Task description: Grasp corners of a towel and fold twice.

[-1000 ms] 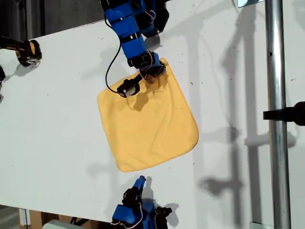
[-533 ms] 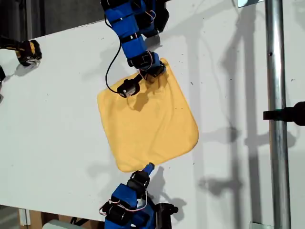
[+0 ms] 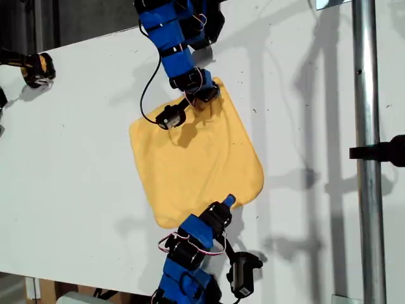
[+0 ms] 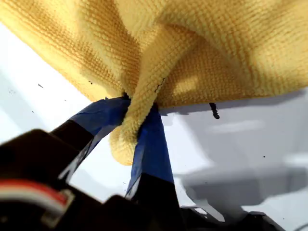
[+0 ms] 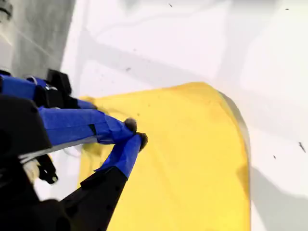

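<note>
The yellow-orange towel (image 3: 196,158) lies flat on the white table (image 3: 76,164), turned like a diamond. My first gripper (image 3: 204,96) reaches in from the exterior view's top and is shut on the towel's far corner (image 4: 132,130), whose cloth is bunched between the blue fingers (image 4: 154,144). My second gripper (image 3: 229,201) comes from the exterior view's bottom, and its tip sits at the towel's near edge, between the near corner (image 3: 166,220) and the corner at that view's right (image 3: 258,183). Its blue fingers (image 5: 77,126) meet at the tips over the cloth (image 5: 192,163), with nothing seen between them.
A metal pole (image 3: 365,126) with a black clamp (image 3: 387,151) stands at the exterior view's right. A yellow-and-black object (image 3: 37,68) sits at that view's upper left. The table's near edge (image 3: 82,278) runs along the bottom.
My second arm has swung up and toward the exterior view's right, from off the towel near its near corner to its near edge. The first gripper and towel have stayed put.
</note>
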